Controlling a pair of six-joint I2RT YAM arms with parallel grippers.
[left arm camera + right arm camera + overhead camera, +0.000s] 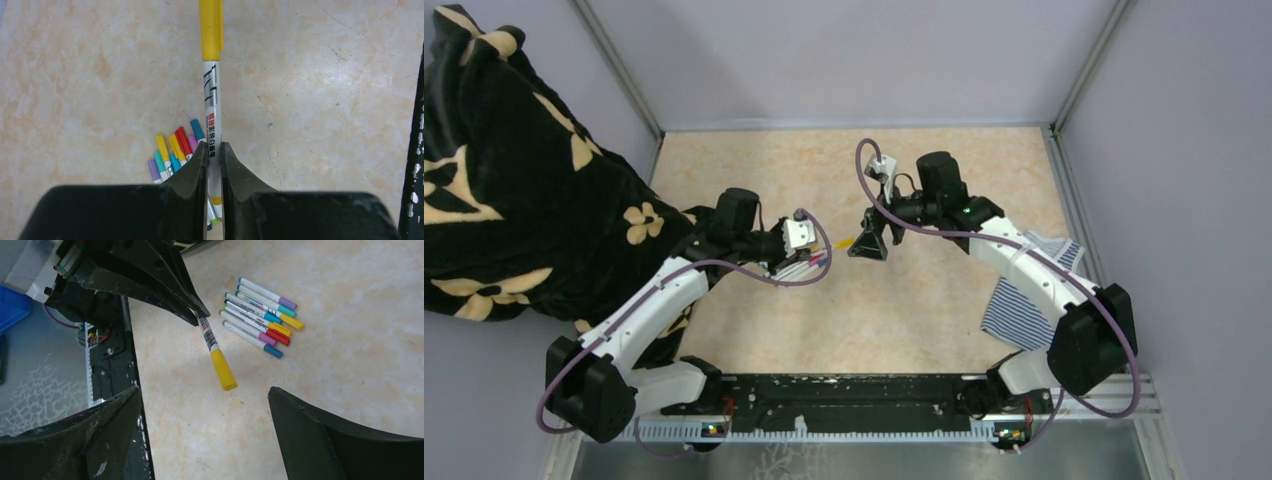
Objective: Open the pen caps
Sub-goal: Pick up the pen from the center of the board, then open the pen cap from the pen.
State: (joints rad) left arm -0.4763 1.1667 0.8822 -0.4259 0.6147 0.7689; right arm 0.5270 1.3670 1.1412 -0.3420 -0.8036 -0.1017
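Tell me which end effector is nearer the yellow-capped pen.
Left. The left end effector clamps the yellow-capped pen by its white barrel; the right end effector hangs open facing the cap, not touching.

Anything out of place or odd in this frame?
A black floral blanket spills from the left wall onto the table, and a striped cloth lies rumpled at its right edge. Neither suits a pen task. The loose pens lie neatly bundled, and the left pincer holds its pen straight.
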